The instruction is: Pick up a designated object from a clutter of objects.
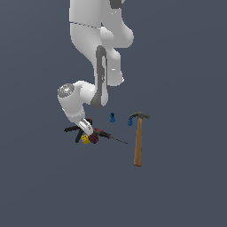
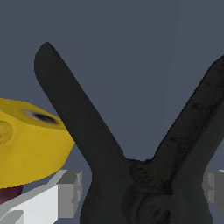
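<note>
The black spring clamp (image 2: 131, 175) fills the wrist view, its two handles splayed in a V. In the exterior view the clamp (image 1: 72, 129) lies on the floor, partly hidden by my hand. My gripper (image 1: 87, 127) is down over it. In the wrist view my gripper (image 2: 140, 188) straddles the clamp's pivot with a grey fingertip (image 2: 69, 192) on one side and the other at the opposite frame edge. Small gaps show between the pads and the clamp, so the jaws stand open. A red-orange tip of the clamp shows beside my hand in the exterior view.
A yellow piece (image 1: 85, 140) (image 2: 30, 144) and a maroon piece (image 1: 93, 138) lie right beside the clamp. The thin screwdriver (image 1: 111, 137) points to the exterior view's right. A blue piece (image 1: 112, 117) and the wooden-handled hammer (image 1: 138, 144) lie farther right.
</note>
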{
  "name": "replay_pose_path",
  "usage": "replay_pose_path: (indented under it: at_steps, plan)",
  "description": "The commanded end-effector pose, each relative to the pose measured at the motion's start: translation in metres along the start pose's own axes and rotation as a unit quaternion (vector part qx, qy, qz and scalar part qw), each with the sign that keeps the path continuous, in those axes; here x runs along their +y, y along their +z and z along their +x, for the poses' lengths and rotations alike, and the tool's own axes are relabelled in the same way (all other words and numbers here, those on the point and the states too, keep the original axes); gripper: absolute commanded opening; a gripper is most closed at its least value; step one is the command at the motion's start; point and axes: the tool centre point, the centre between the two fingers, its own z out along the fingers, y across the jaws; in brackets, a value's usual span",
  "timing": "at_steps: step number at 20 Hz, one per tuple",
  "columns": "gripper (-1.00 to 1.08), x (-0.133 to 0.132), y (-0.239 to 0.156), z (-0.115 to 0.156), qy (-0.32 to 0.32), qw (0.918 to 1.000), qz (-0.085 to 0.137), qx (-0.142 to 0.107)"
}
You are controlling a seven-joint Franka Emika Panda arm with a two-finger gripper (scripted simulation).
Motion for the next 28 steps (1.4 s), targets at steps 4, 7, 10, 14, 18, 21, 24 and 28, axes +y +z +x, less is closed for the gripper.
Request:
replay_pose_path:
  at_steps: [4,7,10,14,18,21,24,28]
  plan:
    - [-1.00,0.000,0.001,0.000,0.000,1.0000,0.000,0.001]
    - [-1.00,0.000,0.001,0.000,0.000,1.0000,0.000,0.001]
    - [-1.00,0.000,0.001,0.000,0.000,1.0000,0.000,0.001]
    - [-1.00,-0.003,-0.002,-0.001,0.000,1.0000,0.001,0.001]
    - [-1.00,-0.010,-0.011,-0.005,0.000,1.0000,0.001,0.001]
    - [-1.00,-0.020,-0.022,-0.011,0.000,1.0000,0.001,0.001]
    - [-1.00,-0.033,-0.037,-0.019,0.000,1.0000,0.001,0.001]
    - [-1.00,-0.055,-0.063,-0.032,0.000,1.0000,0.001,0.001]
